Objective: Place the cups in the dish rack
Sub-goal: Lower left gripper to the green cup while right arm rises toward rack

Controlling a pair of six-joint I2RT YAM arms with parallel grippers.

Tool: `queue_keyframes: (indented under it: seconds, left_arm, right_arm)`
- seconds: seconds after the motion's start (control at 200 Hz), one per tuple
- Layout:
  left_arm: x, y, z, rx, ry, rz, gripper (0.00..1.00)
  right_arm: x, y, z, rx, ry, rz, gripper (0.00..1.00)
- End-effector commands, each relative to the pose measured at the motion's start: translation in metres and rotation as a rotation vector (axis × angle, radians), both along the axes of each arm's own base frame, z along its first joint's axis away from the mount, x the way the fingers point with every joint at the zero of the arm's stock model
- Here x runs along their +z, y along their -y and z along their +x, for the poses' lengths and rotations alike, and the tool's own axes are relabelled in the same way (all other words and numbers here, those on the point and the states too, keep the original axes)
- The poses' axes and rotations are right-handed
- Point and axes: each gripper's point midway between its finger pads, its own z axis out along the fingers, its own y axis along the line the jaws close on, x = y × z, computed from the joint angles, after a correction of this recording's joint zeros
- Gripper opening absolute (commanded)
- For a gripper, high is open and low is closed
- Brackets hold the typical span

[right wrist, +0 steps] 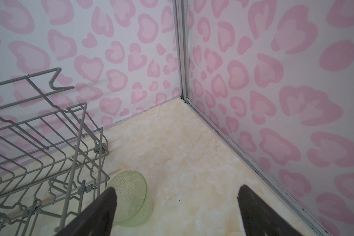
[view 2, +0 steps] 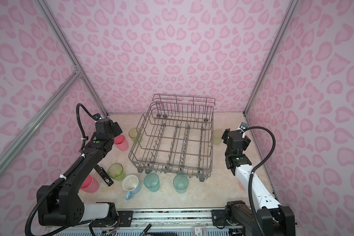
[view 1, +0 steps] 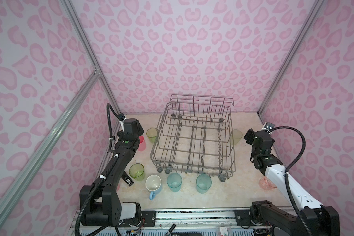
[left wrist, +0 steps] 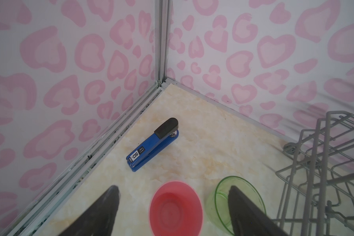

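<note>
Both claws gape, holding nothing. The left claw (left wrist: 173, 188) hangs over the pink tumbler (left wrist: 176, 208) beside the dish rack (view 1: 194, 164). Descending, one finger could knock the neighbouring yellow-green tumbler (left wrist: 219, 202). The right claw (right wrist: 177, 187) hangs beside a pale textured tumbler (right wrist: 131, 202).

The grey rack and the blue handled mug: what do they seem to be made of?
The dish rack looks like metal wire with a matte grey coating: thin bent rods, dull surface. The mug seems glazed ceramic, opaque and thick-walled with a white inside, though hard plastic cannot be ruled out.
</note>
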Motion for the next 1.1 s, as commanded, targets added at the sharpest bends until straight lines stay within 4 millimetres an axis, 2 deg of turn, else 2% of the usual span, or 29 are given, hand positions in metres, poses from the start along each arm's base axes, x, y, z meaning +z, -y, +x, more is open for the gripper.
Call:
queue_keyframes:
  seconds: [0.0,0.155,0.255,0.28,0.29,0.31,0.54,0.735,1.095]
  left_arm:
    - [-0.014,0.011,-0.005,-0.047,-0.148,-0.046,0.83]
    - [-0.012,0.025,0.003,-0.11,-0.225,-0.09,0.75]
    - [-0.02,0.034,0.003,-0.145,-0.276,-0.126,0.72]
    - [-0.022,0.038,0.003,-0.16,-0.288,-0.131,0.72]
    - [-0.014,0.038,0.006,-0.165,-0.269,-0.132,0.72]
    - [-0.012,0.04,0.008,-0.171,-0.268,-0.132,0.71]
    - [-0.021,0.046,0.02,-0.235,-0.333,-0.103,0.67]
    - [-0.036,0.052,0.037,-0.275,-0.386,-0.087,0.62]
    - [-0.074,0.063,0.065,-0.344,-0.487,-0.064,0.56]
  right_arm:
    - [-0.01,-0.009,-0.012,0.034,-0.108,0.048,0.92]
    - [0.004,-0.034,-0.008,0.138,-0.146,0.065,0.88]
    - [0.011,-0.051,-0.01,0.193,-0.179,0.056,0.85]
    - [0.011,-0.055,-0.01,0.205,-0.189,0.052,0.85]
    - [0.012,-0.056,-0.01,0.208,-0.19,0.052,0.85]
    - [0.012,-0.059,-0.011,0.22,-0.193,0.052,0.85]
    - [0.011,-0.098,-0.012,0.353,-0.217,0.064,0.83]
    - [0.009,-0.123,-0.013,0.42,-0.262,0.047,0.81]
    - [0.03,-0.163,-0.03,0.546,-0.207,0.062,0.81]
